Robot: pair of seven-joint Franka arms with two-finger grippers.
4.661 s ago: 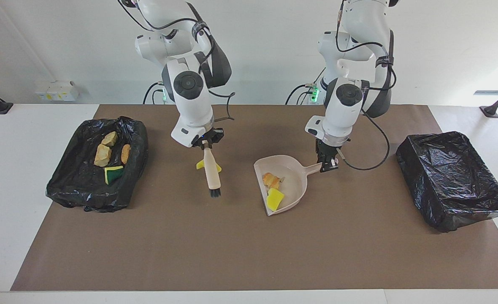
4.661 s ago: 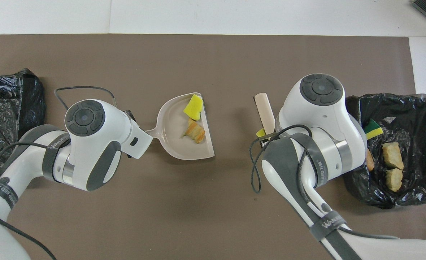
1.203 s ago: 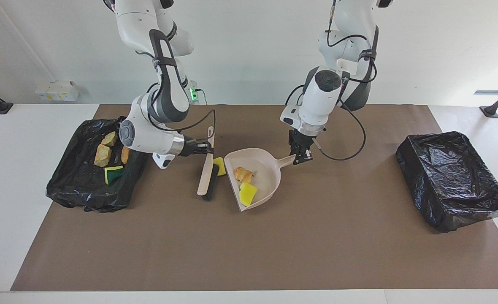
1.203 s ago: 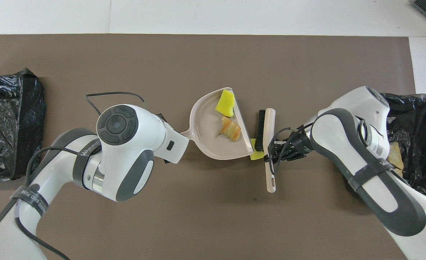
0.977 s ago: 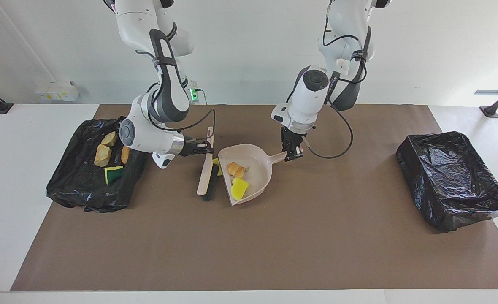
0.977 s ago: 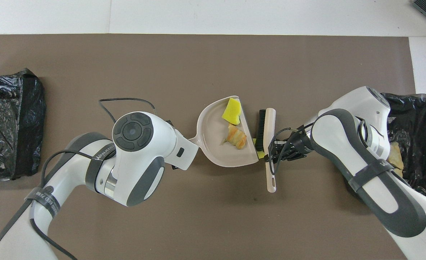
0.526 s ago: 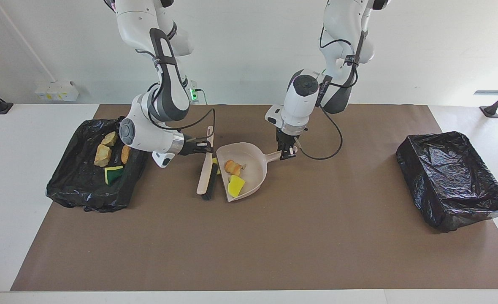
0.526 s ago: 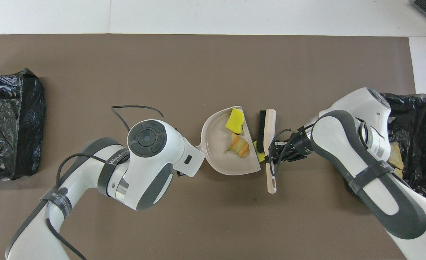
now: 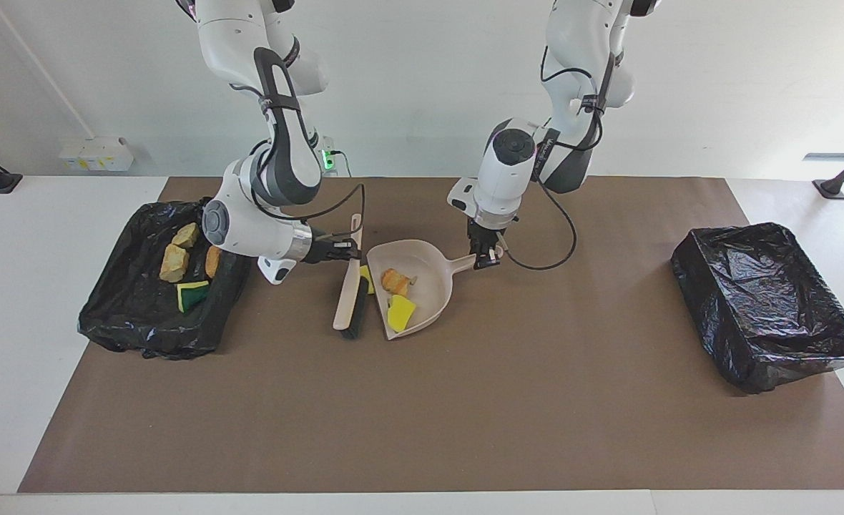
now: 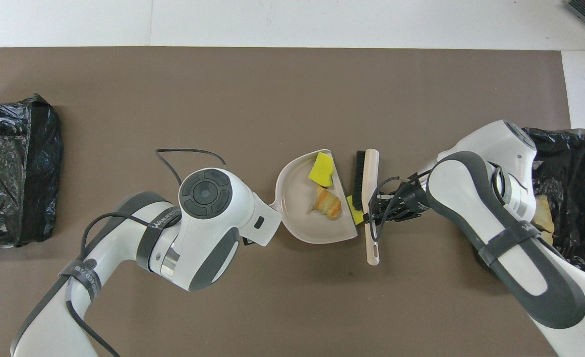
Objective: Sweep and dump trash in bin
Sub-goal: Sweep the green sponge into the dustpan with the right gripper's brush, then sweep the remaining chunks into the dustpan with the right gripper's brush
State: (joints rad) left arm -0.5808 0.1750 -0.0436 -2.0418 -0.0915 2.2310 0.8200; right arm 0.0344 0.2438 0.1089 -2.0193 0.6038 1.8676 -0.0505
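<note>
My right gripper [image 9: 347,250] is shut on the handle of a beige brush [image 9: 346,300] whose black bristles rest on the mat. My left gripper [image 9: 485,259] is shut on the handle of the beige dustpan [image 9: 433,286], which sits lip to bristles beside the brush [image 10: 372,173]. In the dustpan [image 10: 297,208] lie a tan bread-like chunk [image 9: 395,281] and a yellow sponge piece [image 9: 400,312]. Another yellow sponge scrap [image 9: 367,279] is wedged between the bristles and the pan's lip. In the overhead view the left wrist hides its gripper.
A black-lined bin [image 9: 129,322] at the right arm's end holds several scraps, among them a tan chunk [image 9: 174,263] and a green-backed sponge [image 9: 192,295]. A second black-lined bin [image 9: 765,300] stands at the left arm's end. A brown mat [image 9: 422,415] covers the table.
My left arm has slid the dustpan toward the brush until its lip meets the sponge scrap at the bristles. The right arm has lowered the brush to the mat.
</note>
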